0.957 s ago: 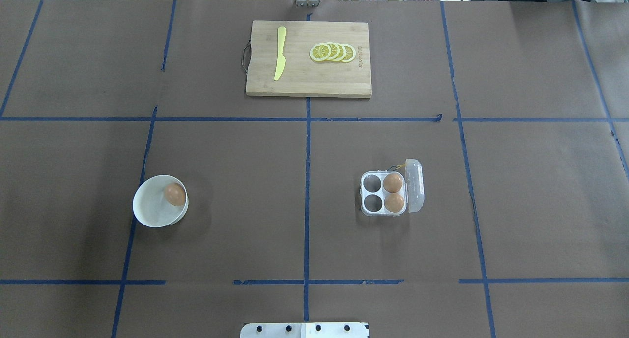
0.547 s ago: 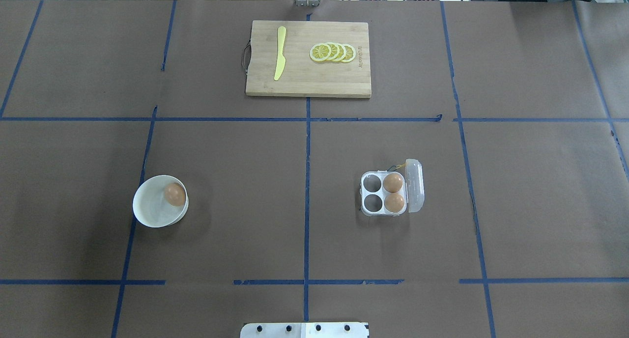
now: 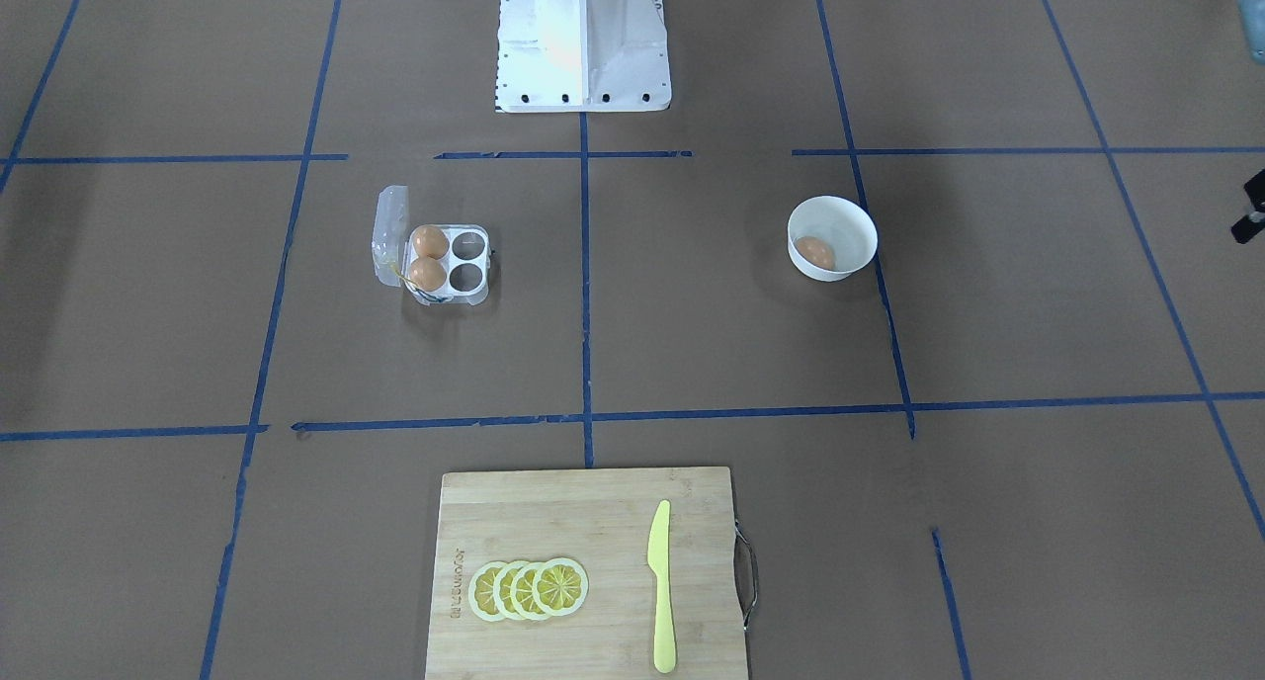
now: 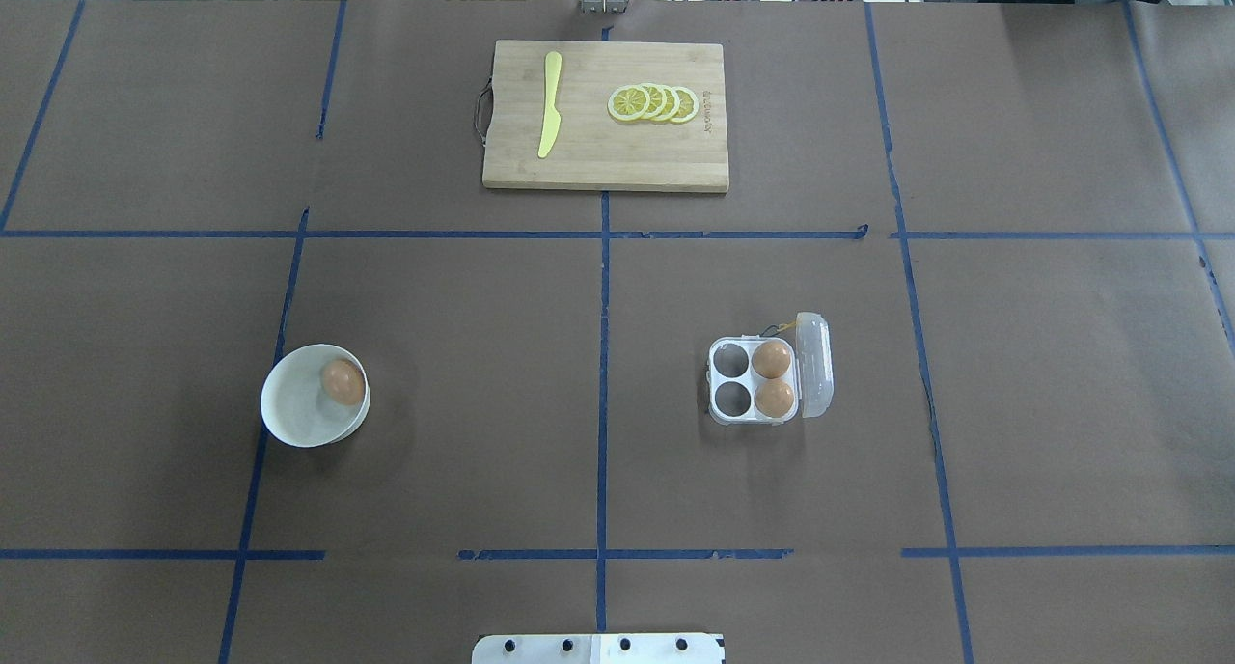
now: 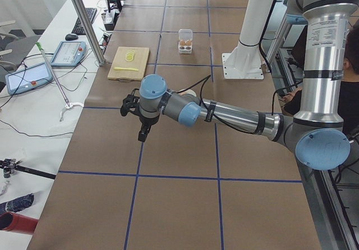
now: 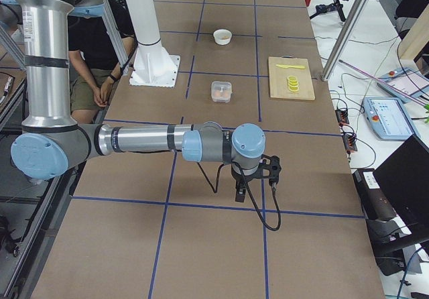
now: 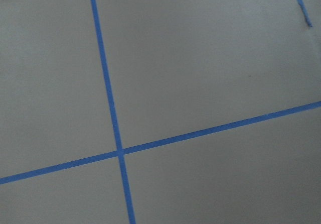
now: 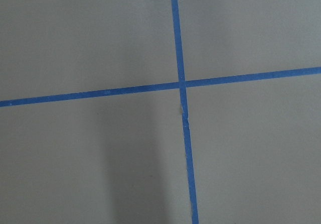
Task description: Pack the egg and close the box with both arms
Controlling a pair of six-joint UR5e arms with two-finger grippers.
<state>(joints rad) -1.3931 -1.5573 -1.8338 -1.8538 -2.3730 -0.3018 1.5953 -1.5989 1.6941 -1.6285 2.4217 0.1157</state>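
Observation:
One orange-brown egg (image 4: 343, 381) lies in a white bowl (image 4: 289, 418) at the left; it also shows in the front-facing view (image 3: 814, 252). The clear box (image 4: 730, 380) stands right of centre with its lid (image 4: 815, 365) open. It holds two eggs (image 4: 772, 359) in its right-hand cells, and its two left-hand cells are empty. My left gripper (image 5: 143, 133) hangs over bare table far to the left of the bowl. My right gripper (image 6: 239, 193) hangs over bare table far to the right of the box. Both are open. Both wrist views show only paper and blue tape.
A wooden cutting board (image 4: 605, 152) at the far middle carries a yellow knife (image 4: 549, 104) and lemon slices (image 4: 654, 102). The white pedestal base (image 3: 581, 42) stands at the robot's edge. A person (image 6: 90, 64) sits behind the base.

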